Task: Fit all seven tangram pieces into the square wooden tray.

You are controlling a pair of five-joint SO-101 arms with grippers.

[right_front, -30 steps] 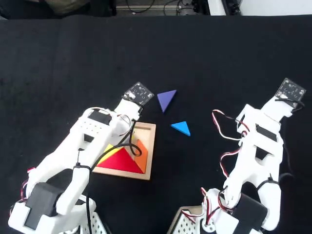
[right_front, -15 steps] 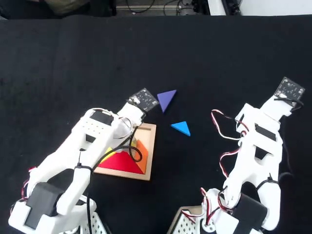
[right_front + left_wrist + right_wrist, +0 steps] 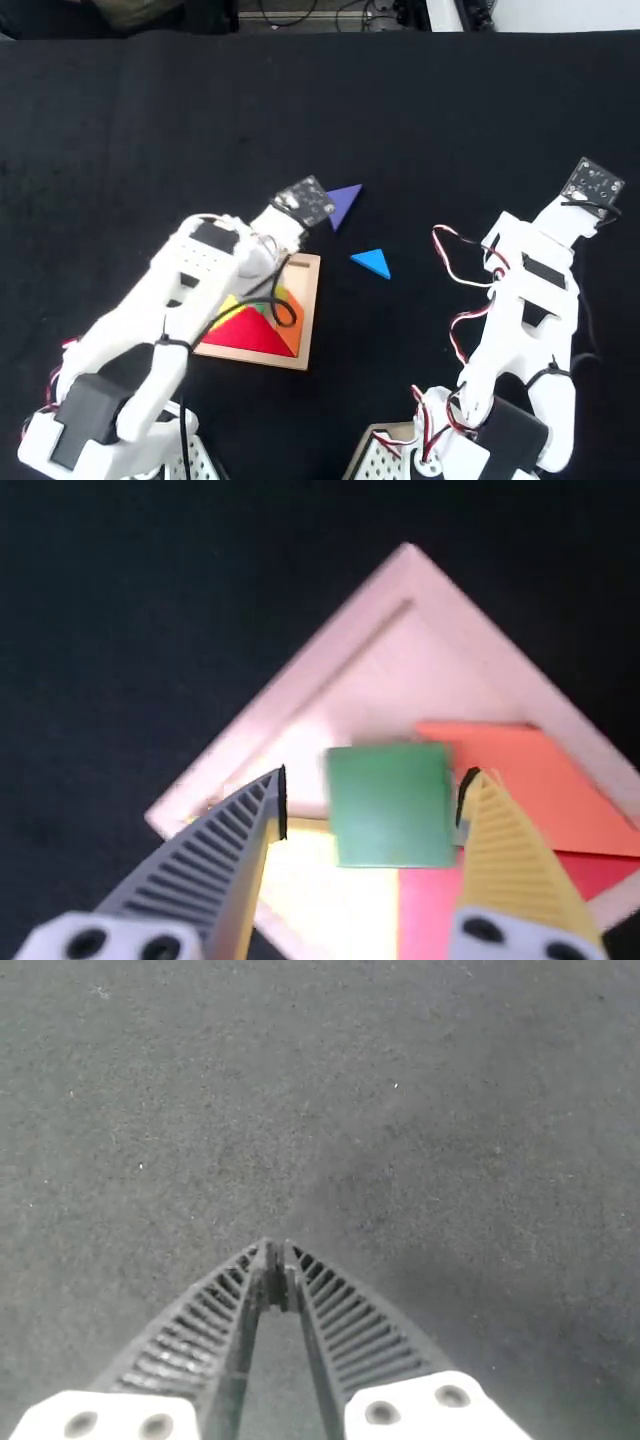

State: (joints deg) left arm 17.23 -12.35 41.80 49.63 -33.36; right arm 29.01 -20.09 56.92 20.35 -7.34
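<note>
The square wooden tray (image 3: 400, 660) holds a green square (image 3: 388, 805), an orange piece (image 3: 545, 780), a red piece (image 3: 430, 905) and a yellow piece (image 3: 320, 890). My left gripper (image 3: 372, 785) hangs open over the tray with the green square between its fingers; one finger touches the square's edge and a gap shows at the other. In the high view the left arm covers part of the tray (image 3: 312, 300). A purple triangle (image 3: 345, 203) and a blue triangle (image 3: 372, 263) lie on the black table beyond the tray. My right gripper (image 3: 275, 1272) is shut on nothing above bare cloth.
The right arm (image 3: 530, 300) stands at the right side of the table, apart from the pieces. Black cloth (image 3: 150, 130) covers the table. Cables and gear lie beyond the far edge.
The left arm's wrist has swung to the right, toward the purple triangle, and covers more of the tray. The right arm has stayed still.
</note>
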